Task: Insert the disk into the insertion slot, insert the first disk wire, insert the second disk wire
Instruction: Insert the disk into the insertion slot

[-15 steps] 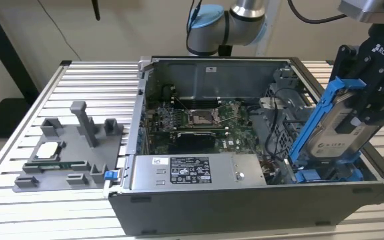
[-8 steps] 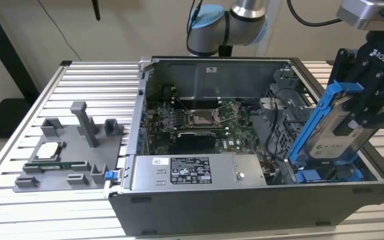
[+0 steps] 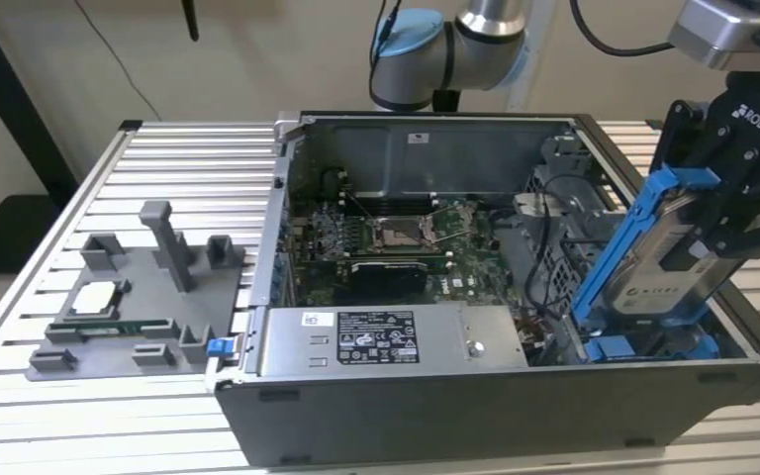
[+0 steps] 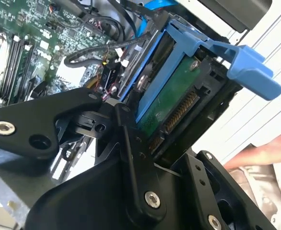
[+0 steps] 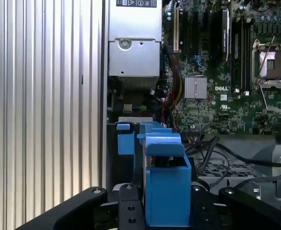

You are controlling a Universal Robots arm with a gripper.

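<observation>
My gripper point(image 3: 720, 236) is shut on the disk point(image 3: 653, 282), a silver drive in a bright blue carrier, gripping its upper end. The disk stands steeply tilted over the case's corner at the exterior view's right. Its lower end reaches down to the insertion slot point(image 3: 651, 348), a grey cage with blue tabs. In the second wrist view the disk's green board and connector point(image 4: 168, 104) show between the fingers point(image 4: 123, 139). In the first wrist view the blue carrier point(image 5: 165, 184) sits in the gripper point(image 5: 167, 206), above the cage's blue tab point(image 5: 125, 143). Black cables point(image 5: 212, 149) lie loose beside the cage.
The open computer case point(image 3: 486, 406) sits on a slatted metal table point(image 3: 103, 416). Inside are the motherboard point(image 3: 400, 242) and a grey labelled power-supply box point(image 3: 380, 341). A grey fixture with small parts point(image 3: 130, 297) stands on the exterior view's left.
</observation>
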